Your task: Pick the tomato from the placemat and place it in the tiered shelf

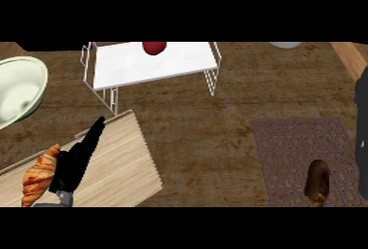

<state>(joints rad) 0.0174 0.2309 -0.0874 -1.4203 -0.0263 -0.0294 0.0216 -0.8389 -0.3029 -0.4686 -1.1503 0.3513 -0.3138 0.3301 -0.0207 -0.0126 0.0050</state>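
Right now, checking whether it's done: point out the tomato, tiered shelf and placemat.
tomato (155, 47): head view, its red middle.
tiered shelf (144, 68): head view, bare white top.
placemat (295, 141): head view, bare woven part.

Brown counter (215, 121) here: a white tiered shelf (144, 68) stands at the far edge, left of middle, with a pale bowl (18, 90) at the left edge. A wooden board (115, 155) covers the near left corner, and a placemat (295, 141) lies toward the near right corner.
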